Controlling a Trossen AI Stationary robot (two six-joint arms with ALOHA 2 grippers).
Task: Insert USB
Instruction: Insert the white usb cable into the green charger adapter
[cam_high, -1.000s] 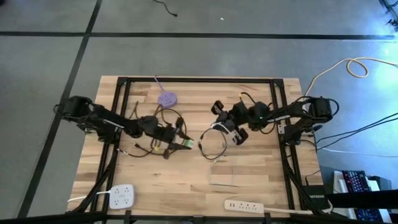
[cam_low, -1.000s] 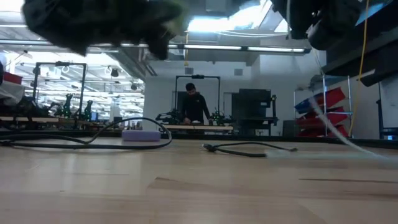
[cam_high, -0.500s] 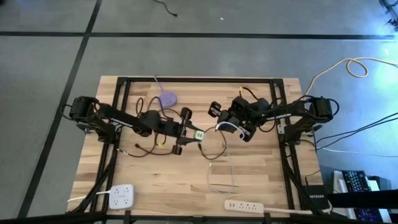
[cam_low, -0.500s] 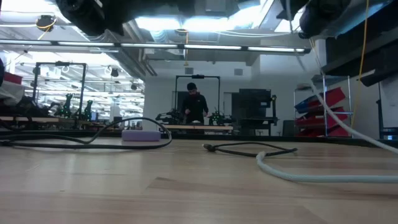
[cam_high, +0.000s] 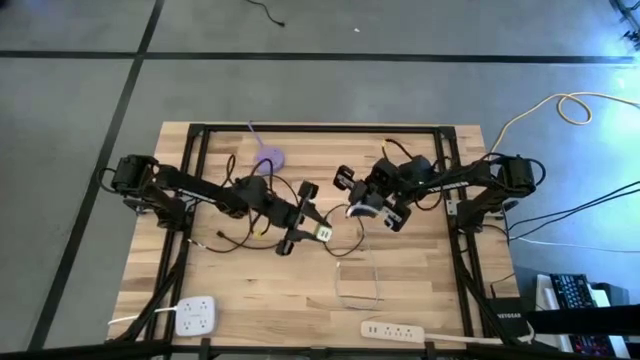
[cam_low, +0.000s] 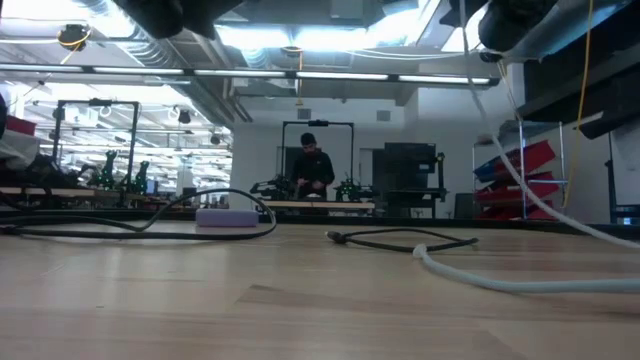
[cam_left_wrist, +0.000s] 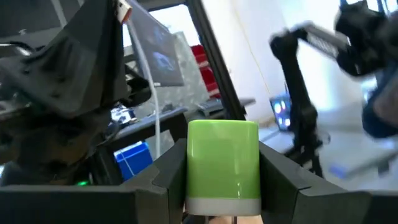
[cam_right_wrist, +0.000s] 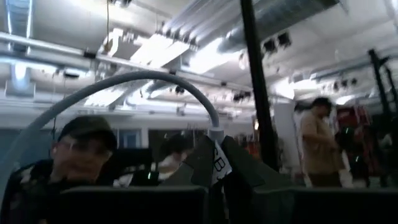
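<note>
A green block with a pale band, the USB socket piece (cam_left_wrist: 224, 158), sits between the fingers of my left gripper (cam_left_wrist: 224, 186), which shows near the table's middle in the high view (cam_high: 318, 232). Just to its right, my right gripper (cam_high: 358, 210) is shut on the end of a white cable (cam_right_wrist: 124, 84). The cable's slack (cam_low: 480, 280) trails down onto the table toward the near edge (cam_high: 356, 288). Both grippers are raised above the table and face each other. My left gripper pinches the green block by its two opposite side faces (cam_left_wrist: 191, 168), one finger on each. The fingers come about level from the table's left. The block is lifted clear of the table, its green end pointing away from the wrist. My right gripper is shut on the white cable's plug end (cam_right_wrist: 217, 163), pinched between the two fingers, from the table's right. The cable leaves the fingers (cam_right_wrist: 214, 134) in an arc and hangs slack, its lower part lying on the table.
A purple disc (cam_high: 268, 158) with its cord lies at the far middle. Black cables (cam_high: 240, 238) loop under the left arm. Two white power strips (cam_high: 195, 316) (cam_high: 392, 330) lie along the near edge. A person (cam_low: 313, 170) stands in the room behind.
My left gripper has risen and gone toward the table's right with the green block, rolling about its own axis. My right gripper has lifted a little. The white cable's slack has dropped onto the table toward the near edge.
</note>
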